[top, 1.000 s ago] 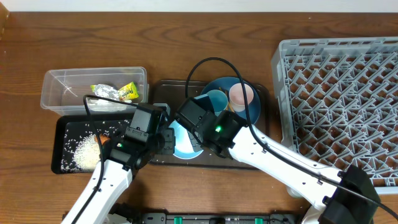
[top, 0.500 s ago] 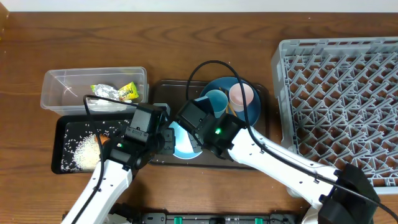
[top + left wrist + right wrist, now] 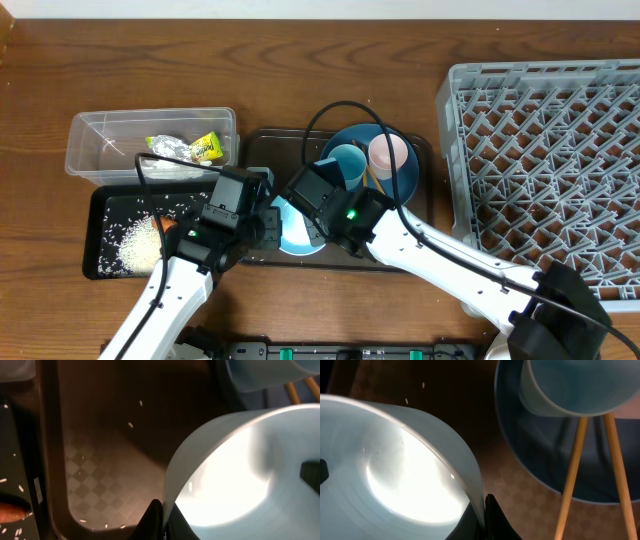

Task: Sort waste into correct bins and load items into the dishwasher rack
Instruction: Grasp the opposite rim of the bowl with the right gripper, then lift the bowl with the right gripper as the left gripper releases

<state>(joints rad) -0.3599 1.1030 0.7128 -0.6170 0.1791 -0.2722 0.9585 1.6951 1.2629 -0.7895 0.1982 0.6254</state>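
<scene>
A light-blue bowl (image 3: 293, 228) is held tilted above the brown serving tray (image 3: 268, 146). My left gripper (image 3: 272, 222) is shut on its left rim, and the left wrist view shows that rim (image 3: 172, 480) pinched between the fingers (image 3: 162, 520). My right gripper (image 3: 313, 228) is shut on the opposite rim (image 3: 470, 470), with its fingers (image 3: 484, 515) on either side of the wall. Behind the bowl a dark-blue plate (image 3: 405, 172) carries a light-blue cup (image 3: 347, 160), a pink cup (image 3: 388, 152) and wooden chopsticks (image 3: 572, 470).
The clear tub (image 3: 95, 140) holds the snack wrapper (image 3: 190, 148) and tissue (image 3: 170, 168). The black tray (image 3: 100, 215) holds rice (image 3: 130, 245) and the carrot (image 3: 10, 512). The grey dishwasher rack (image 3: 550, 170) fills the right side. Stray rice grains (image 3: 130, 424) lie on the serving tray.
My right gripper's jaws have closed onto the bowl's rim and the arm has lowered slightly. The left gripper keeps its hold and has not moved.
</scene>
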